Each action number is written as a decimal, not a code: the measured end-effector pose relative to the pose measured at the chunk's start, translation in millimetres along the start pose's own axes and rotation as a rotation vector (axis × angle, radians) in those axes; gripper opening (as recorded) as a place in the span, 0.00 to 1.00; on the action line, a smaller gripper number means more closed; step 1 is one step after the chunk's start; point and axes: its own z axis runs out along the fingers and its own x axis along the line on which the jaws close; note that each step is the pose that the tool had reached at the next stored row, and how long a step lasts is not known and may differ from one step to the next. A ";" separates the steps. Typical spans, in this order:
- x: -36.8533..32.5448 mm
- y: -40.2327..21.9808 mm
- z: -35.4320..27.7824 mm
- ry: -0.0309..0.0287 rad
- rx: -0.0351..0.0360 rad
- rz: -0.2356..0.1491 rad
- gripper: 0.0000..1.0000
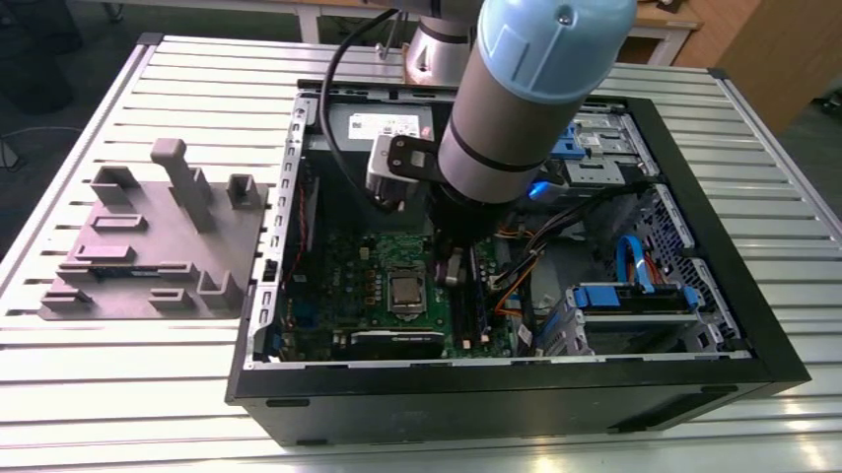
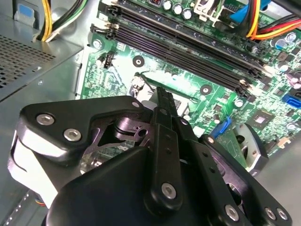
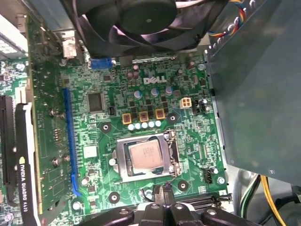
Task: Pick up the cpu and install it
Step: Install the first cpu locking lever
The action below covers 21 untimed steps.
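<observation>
The cpu (image 3: 146, 156), a small square chip with a silver-grey top, lies flat inside the metal socket frame (image 3: 123, 165) on the green motherboard (image 3: 117, 94). In the exterior view the cpu (image 1: 405, 292) sits mid-board inside the open computer case. My gripper (image 1: 456, 268) hangs just to the exterior view's right of the socket, above the board. Its black fingers (image 2: 164, 122) are pressed together with nothing between them. The gripper (image 2: 161, 94) tip points down at the board near the socket corner. The gripper (image 3: 160, 192) tip also shows beside the socket's edge, apart from the chip.
Long black memory slots (image 2: 188, 47) run beside the socket. A black fan (image 3: 146, 23) and a graphics card (image 3: 23, 165) flank the board. Coloured cables (image 1: 520, 271) and blue drive bays (image 1: 632, 296) fill the case's right. A grey fixture block (image 1: 158, 236) stands on the slatted table.
</observation>
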 end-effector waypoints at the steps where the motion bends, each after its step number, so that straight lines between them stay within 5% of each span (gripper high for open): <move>1: 0.6 -0.1 0.0 0.0017 0.0000 -0.003 0.10; 9: 3.3 -0.8 1.9 0.0198 0.0000 -0.029 0.10; 21: 11.6 -2.6 11.4 0.0245 -0.0026 -0.065 0.10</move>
